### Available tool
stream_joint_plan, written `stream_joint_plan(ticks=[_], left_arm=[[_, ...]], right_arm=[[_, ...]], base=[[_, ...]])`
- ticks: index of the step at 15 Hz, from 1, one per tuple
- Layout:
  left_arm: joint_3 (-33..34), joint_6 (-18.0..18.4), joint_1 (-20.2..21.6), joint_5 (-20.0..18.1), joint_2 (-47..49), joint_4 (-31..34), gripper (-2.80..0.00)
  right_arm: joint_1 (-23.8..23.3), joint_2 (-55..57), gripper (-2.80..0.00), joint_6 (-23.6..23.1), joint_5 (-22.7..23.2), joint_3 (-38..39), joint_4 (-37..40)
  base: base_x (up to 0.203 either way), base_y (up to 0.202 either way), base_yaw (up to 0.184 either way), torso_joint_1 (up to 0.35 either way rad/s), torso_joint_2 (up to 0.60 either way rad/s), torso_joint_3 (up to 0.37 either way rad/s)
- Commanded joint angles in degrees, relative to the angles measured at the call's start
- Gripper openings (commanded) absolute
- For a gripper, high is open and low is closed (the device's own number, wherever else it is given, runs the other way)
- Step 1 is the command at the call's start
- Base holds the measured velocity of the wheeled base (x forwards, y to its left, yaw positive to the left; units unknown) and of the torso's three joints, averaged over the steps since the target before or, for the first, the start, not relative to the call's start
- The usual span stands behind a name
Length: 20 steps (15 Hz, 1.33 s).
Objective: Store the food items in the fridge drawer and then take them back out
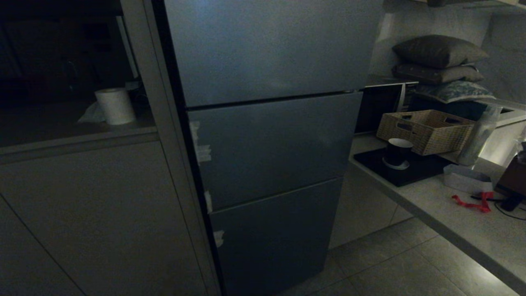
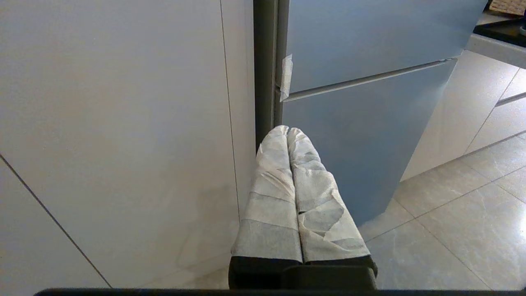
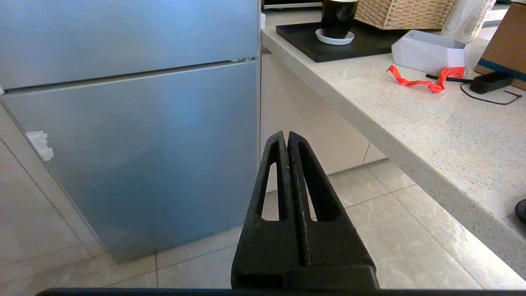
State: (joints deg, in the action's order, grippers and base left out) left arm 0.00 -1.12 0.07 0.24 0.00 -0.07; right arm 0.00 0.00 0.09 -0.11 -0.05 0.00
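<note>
A: We note the left gripper (image 2: 288, 130) left of the fridge (image 1: 267, 144) — tape-wrapped jaws together, empty.
B: Right gripper (image 3: 286, 135) right of it — jaws together. All doors closed; we can't see the drawer or food.

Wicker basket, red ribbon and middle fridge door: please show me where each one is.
wicker basket (image 1: 427, 130): head view, on its woven front wall.
red ribbon (image 3: 425, 79): right wrist view, middle of the strip.
middle fridge door (image 1: 273, 148): head view, centre of its closed panel.
</note>
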Motion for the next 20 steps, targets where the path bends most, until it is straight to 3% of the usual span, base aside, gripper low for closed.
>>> stream_joint_plan(ticks=[1,20], left_arm=[[0.0,0.0,0.0,0.0,0.0,-0.1,-2.8],[0.0,0.0,-0.1,0.0,-0.1,-0.1,-2.8]], right_arm=[[0.0,0.0,-2.8,0.1,-0.1,0.0,0.0],[0.0,0.0,-2.8,0.1,-0.1,0.0,0.0]], base=[[0.0,0.0,0.0,0.0,0.0,0.0],[0.0,0.0,0.0,0.0,0.0,0.0]])
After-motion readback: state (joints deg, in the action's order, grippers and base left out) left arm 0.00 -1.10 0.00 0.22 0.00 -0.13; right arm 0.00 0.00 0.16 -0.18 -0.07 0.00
